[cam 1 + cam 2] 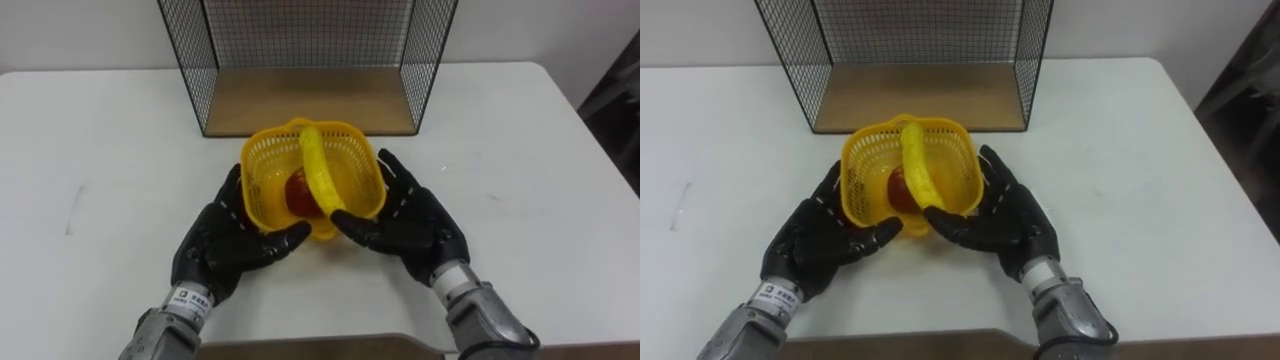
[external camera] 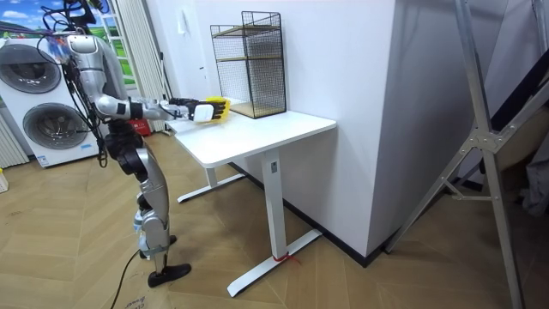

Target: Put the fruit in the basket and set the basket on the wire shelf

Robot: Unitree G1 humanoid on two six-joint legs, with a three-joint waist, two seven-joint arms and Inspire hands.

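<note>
A yellow plastic basket (image 1: 262,150) stands on the white table (image 1: 520,150) just in front of the wire shelf (image 1: 310,100). A banana (image 1: 318,170) lies lengthwise across the basket, and a red fruit (image 1: 298,192) sits under it at the bottom. My left hand (image 1: 225,245) lies flat against the basket's left side. My right hand (image 1: 415,220) presses its right side. Both hands have straight fingers, and their thumbs nearly meet at the basket's near wall. In the room view I stand at the table's end with both arms stretched out to the basket (image 2: 216,109).
The shelf is a black wire cage with a wooden floor, open toward me, at the table's far edge. The room view shows its upper tier (image 2: 249,34) against the wall. Washing machines (image 2: 39,94) stand behind me.
</note>
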